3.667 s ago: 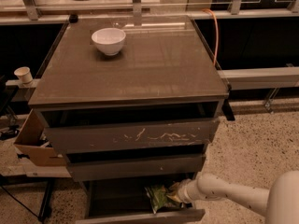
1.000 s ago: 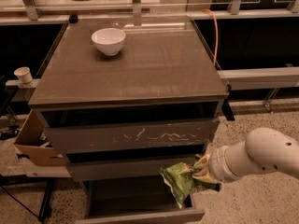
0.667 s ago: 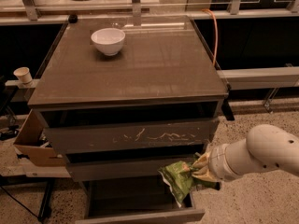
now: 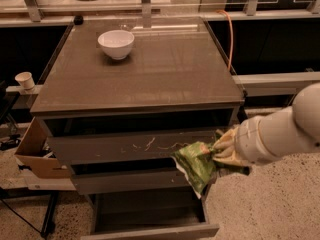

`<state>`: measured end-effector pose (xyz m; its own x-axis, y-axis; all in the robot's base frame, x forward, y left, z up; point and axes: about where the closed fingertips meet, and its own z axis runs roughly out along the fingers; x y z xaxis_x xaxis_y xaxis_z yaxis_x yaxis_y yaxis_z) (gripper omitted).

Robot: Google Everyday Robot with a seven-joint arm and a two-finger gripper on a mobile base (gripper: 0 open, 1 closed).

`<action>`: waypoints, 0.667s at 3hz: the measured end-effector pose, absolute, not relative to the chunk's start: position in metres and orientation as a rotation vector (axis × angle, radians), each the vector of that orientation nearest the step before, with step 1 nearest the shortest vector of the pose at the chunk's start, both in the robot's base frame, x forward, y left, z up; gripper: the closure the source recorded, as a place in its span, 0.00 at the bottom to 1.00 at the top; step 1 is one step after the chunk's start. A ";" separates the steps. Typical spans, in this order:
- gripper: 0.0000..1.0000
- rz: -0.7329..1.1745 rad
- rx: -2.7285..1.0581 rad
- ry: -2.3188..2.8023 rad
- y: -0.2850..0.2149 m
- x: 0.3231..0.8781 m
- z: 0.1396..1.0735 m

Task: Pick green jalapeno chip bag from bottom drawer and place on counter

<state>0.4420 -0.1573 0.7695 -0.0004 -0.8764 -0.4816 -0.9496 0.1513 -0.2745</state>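
Note:
My gripper (image 4: 216, 153) is shut on the green jalapeno chip bag (image 4: 195, 165) and holds it in the air at the right of the cabinet, level with the white-scratched upper drawer front. The bag hangs down to the left of the fingers. The bottom drawer (image 4: 150, 231) stands pulled open below, its dark inside showing nothing in it. The counter (image 4: 150, 69) lies above and to the left of the bag. My white arm comes in from the right edge.
A white bowl (image 4: 116, 43) sits at the counter's back left. A cardboard box (image 4: 37, 154) stands on the floor left of the cabinet, a paper cup (image 4: 24, 80) on a ledge above it. An orange cable (image 4: 230, 34) runs down behind the counter's right edge.
The gripper took the bag out of the bottom drawer and has lifted it from drawer height up to the level of the upper drawer front, at the cabinet's right side.

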 end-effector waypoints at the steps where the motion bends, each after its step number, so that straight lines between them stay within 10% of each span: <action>1: 1.00 0.128 -1.744 1.862 -0.157 0.446 0.801; 2: 1.00 0.113 -1.742 1.867 -0.156 0.448 0.805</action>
<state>0.4479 -0.1558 0.8055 0.0184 -0.8882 -0.4591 -0.9371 0.1448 -0.3177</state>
